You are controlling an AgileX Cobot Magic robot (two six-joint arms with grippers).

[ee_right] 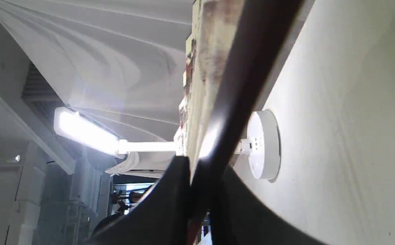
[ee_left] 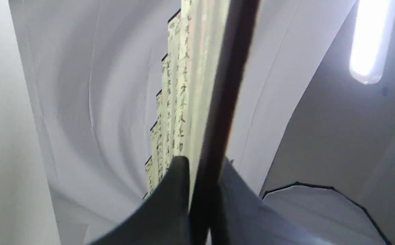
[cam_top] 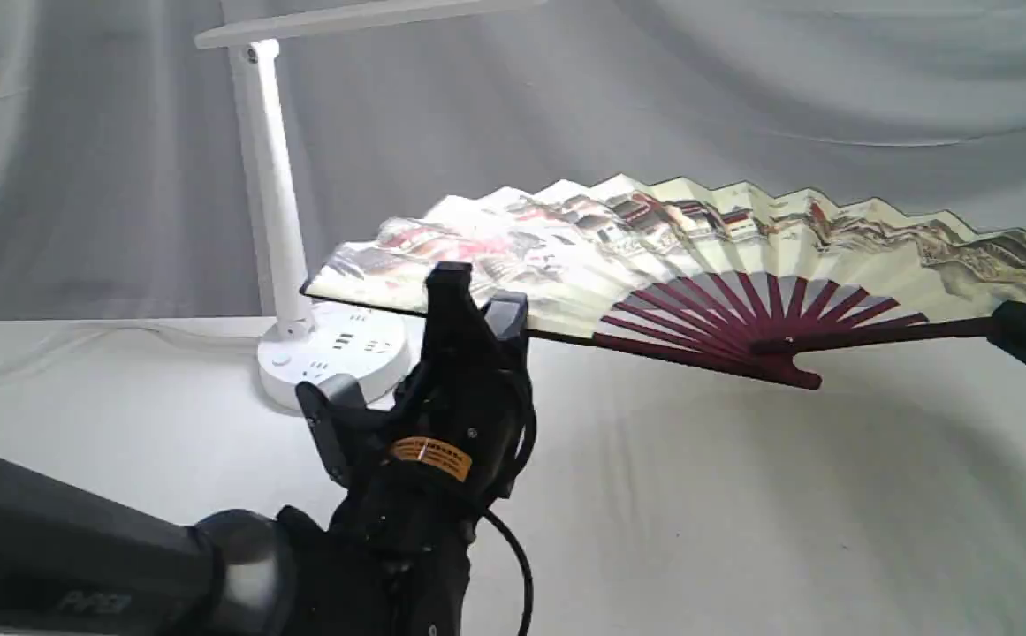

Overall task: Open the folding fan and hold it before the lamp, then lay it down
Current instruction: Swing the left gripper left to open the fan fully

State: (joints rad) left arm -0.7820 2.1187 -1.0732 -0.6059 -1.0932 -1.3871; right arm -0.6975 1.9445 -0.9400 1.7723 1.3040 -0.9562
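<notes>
The folding fan (cam_top: 654, 256) is spread most of the way open and hangs above the table, painted face toward the exterior camera, its left end in front of the lamp's stem and over the lamp's base. My left gripper (cam_top: 477, 305) is shut on the fan's left guard, and my right gripper (cam_top: 1021, 329) is shut on the right guard at the frame's edge. The white lamp (cam_top: 269, 177) stands at the back left. The left wrist view shows the fan (ee_left: 180, 85) edge-on between the left gripper's fingers (ee_left: 173, 194). In the right wrist view the fan (ee_right: 207, 68) crosses the lit lamp (ee_right: 265, 146).
A white cloth covers the table (cam_top: 698, 495), and a grey drape (cam_top: 742, 88) hangs behind. The lamp's cable (cam_top: 124, 334) runs left along the table's back edge. My left arm (cam_top: 79, 556) fills the lower left foreground.
</notes>
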